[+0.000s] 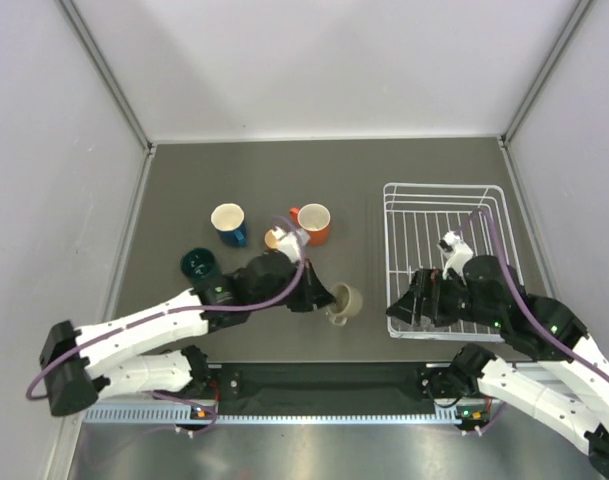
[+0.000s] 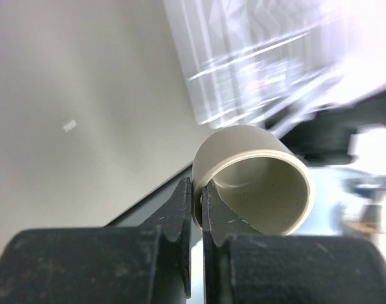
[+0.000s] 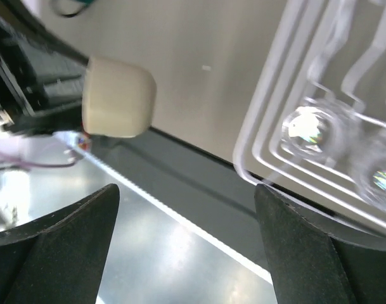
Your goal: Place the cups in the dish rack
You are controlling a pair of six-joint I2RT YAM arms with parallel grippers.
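Low in the middle of the top view: beige mug (image 1: 346, 303), pinched by its rim in the left fingers (image 2: 182, 212), shut tight on the thin wall. Tipped on its side, not upright, and seemingly off the surface (image 1: 184, 180). White dish rack (image 1: 424, 220) just to the right of it, so probably only a short trip rightward. Right fingers (image 1: 406, 303) spread wide, holding nothing, over the rack's near left corner, between mug and rack. Two clear glasses (image 3: 305, 131) already inside. Blue mug (image 1: 229, 222), dark green cup (image 1: 197, 264), big orange mug (image 1: 312, 222) and tiny orange cup (image 1: 276, 238) waiting up left on the dark grey surface. Pale walls all round.
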